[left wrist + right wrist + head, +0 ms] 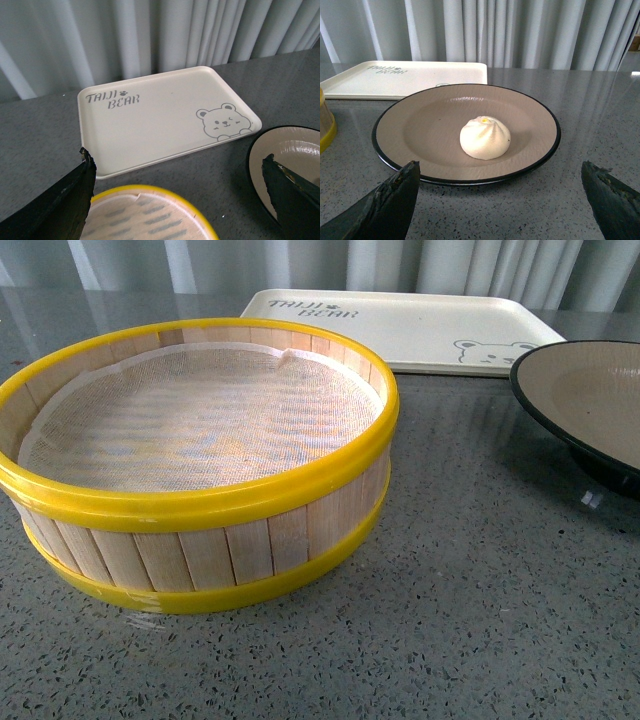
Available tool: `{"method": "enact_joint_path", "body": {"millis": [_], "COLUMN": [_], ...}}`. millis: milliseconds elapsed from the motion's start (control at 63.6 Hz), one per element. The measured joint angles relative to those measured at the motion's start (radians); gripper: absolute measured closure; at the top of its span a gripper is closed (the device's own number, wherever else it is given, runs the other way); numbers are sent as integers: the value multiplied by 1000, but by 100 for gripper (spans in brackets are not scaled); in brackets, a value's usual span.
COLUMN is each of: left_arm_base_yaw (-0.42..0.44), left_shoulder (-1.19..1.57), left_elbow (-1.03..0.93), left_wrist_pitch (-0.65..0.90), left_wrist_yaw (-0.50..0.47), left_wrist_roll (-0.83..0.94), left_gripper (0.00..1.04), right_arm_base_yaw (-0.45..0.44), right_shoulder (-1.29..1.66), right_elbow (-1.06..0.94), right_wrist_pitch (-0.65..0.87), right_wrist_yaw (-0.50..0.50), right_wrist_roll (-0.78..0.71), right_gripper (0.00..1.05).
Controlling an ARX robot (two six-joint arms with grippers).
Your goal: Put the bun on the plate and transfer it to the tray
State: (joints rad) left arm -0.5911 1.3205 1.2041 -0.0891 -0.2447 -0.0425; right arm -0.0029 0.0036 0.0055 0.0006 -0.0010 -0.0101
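Wood-slat steamer basket with yellow rims [200, 465], lined in white mesh, sits nearest on the grey speckled table [480, 620]. Right of it, the black-rimmed tan round plate [590, 390] holds the cream-white pleated bun [485, 138], which only the right wrist view shows. Behind lies the cream rectangular bear-print tray [420, 330]. Left gripper [174, 155] and right gripper [500, 164] have jaws spread wide.

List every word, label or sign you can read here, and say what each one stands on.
"TAIJI": first line of dark lettering on the tray, followed by a small paw print.
"BEAR": second line, on the same tray.
A bear-face drawing in another corner of the tray carries no words.
In the right wrist view the tray's lettering is too blurred to read.
No text shows on the plate, bun or steamer basket.
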Motion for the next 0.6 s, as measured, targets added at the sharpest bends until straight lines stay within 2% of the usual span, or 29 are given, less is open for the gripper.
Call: {"method": "enact_joint_path", "body": {"millis": [63,126,157,204,346,598], "left_arm_base_yaw": [27,59,88,154,296,391], "left_shoulder": [-61,-143,-185,-267,-438,-576], "left_elbow": [-42,-148,-212,-323,-571,-830], "left_wrist_pitch": [-12,114,188,275,369,452], "left_wrist_yaw": [-1,-140,-169,-136,-61,60], "left_wrist_roll": [-10,10,16,23,28,35], "left_gripper": [7,16,21,30,55,100], "right_arm_base_yaw": [0,0,0,0,0,0], "right_shoulder": [0,0,0,0,0,0], "right_elbow": [0,0,0,0,0,0], "right_wrist_pitch": [0,0,0,0,0,0], "right_wrist_yaw": [0,0,0,0,0,0], "right_wrist_roll": [0,0,0,0,0,0], "right_gripper": [9,9,9,9,9,9]}}
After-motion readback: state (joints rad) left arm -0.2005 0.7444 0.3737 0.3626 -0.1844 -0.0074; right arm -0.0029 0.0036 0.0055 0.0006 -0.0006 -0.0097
